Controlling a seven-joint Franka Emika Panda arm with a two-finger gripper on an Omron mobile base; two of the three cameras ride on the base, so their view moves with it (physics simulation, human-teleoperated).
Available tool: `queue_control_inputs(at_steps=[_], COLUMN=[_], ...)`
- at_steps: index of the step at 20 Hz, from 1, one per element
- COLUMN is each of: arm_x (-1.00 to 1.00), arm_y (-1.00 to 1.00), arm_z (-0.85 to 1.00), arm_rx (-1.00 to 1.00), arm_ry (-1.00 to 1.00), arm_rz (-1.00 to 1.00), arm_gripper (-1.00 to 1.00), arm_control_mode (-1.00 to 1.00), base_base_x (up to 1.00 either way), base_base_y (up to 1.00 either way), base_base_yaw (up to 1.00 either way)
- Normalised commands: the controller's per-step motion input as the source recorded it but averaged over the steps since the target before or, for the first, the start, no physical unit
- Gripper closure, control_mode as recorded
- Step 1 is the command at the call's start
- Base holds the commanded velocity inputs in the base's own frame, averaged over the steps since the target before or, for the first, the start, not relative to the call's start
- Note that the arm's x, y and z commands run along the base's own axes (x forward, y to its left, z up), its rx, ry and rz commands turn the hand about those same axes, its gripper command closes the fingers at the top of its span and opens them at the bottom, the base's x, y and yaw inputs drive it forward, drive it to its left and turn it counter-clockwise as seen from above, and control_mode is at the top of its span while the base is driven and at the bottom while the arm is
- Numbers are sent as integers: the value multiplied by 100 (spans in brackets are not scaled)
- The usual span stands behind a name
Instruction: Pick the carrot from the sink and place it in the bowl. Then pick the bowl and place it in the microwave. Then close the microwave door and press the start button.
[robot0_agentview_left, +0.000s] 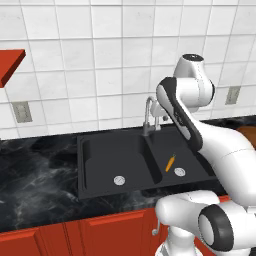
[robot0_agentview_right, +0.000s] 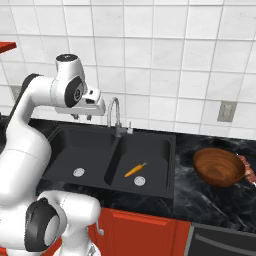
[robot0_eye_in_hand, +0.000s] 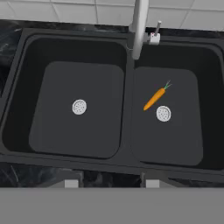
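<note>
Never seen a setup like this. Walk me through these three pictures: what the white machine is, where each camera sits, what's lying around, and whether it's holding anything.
The white machine is a robot arm in a simulated kitchen. Two pictures come from cameras behind it, left and right. The third looks down from its hand.

Below is a black double sink with a silver faucet. A small orange carrot lies in the right basin, beside the drain. A brown bowl sits on the dark counter, right of the sink.

The gripper hangs high above the sink, holding nothing. It is open.

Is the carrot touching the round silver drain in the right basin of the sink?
Apart. In the hand view a thin strip of black basin floor shows between the carrot and the drain beside it.
</note>
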Motion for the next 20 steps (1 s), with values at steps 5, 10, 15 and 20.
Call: queue_control_inputs(at_steps=[5, 10, 15, 20], arm_x=[-20, -46, -5, 26], arm_y=[-36, -95, -87, -43], arm_z=[-5, -38, -78, -46], arm_rx=[0, 14, 15, 11], arm_ry=[0, 0, 0, 0], arm_rz=[-5, -15, -11, -4], arm_gripper=[-100, -100, -100, -100], arm_control_mode=[-100, -100, -100, -100], base_base_x=[0, 0, 0, 0], base_base_y=[0, 0, 0, 0], base_base_yaw=[0, 0, 0, 0])
